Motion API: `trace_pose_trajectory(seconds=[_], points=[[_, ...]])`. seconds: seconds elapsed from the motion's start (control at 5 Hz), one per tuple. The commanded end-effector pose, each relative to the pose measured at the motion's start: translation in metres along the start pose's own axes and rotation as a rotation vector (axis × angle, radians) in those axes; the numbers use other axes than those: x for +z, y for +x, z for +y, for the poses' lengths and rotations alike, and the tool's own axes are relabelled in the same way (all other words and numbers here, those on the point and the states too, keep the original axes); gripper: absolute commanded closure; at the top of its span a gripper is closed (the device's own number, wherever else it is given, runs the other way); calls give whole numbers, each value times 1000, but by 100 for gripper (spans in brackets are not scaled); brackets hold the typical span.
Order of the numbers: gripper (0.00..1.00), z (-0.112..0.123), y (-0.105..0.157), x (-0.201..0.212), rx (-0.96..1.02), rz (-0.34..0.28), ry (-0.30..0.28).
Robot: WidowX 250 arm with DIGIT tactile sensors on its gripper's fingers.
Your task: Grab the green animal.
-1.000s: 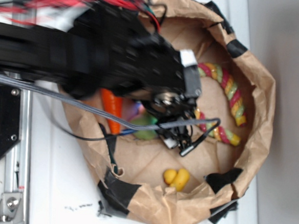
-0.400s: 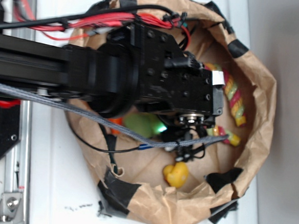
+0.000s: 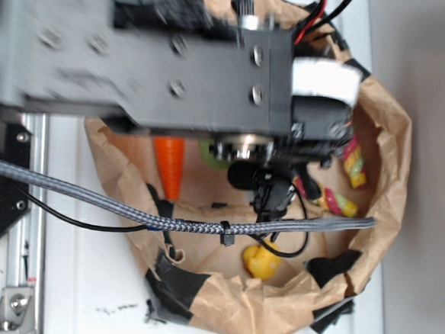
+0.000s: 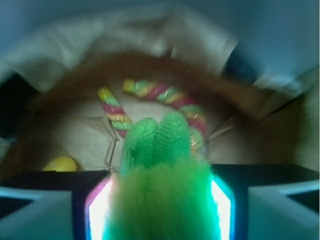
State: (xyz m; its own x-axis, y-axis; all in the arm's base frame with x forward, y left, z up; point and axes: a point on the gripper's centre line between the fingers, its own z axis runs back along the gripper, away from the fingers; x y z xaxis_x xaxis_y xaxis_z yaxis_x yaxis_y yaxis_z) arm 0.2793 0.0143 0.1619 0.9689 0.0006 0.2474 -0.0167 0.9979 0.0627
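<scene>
1. Your gripper (image 4: 160, 210) is closed on the green animal (image 4: 159, 165), which fills the gap between the fingers, its two nubs poking forward
2. You hold it over the paper bag (image 3: 378, 132), above the rope (image 4: 150, 95) and yellow toy (image 3: 260, 263)
3. The carrot (image 3: 169, 167) lies beside the arm, inside the bag

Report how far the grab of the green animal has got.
Done: the green animal sits between the gripper fingers in the wrist view, its knitted nubs poking forward over the paper bag. In hand: the grip. Left: lifting clear; the blur hides how high it hangs.
</scene>
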Motion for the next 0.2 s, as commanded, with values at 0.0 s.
trace_pose_trajectory(seconds=[0.0], points=[[100,4,-9,25,-1,-11,60]])
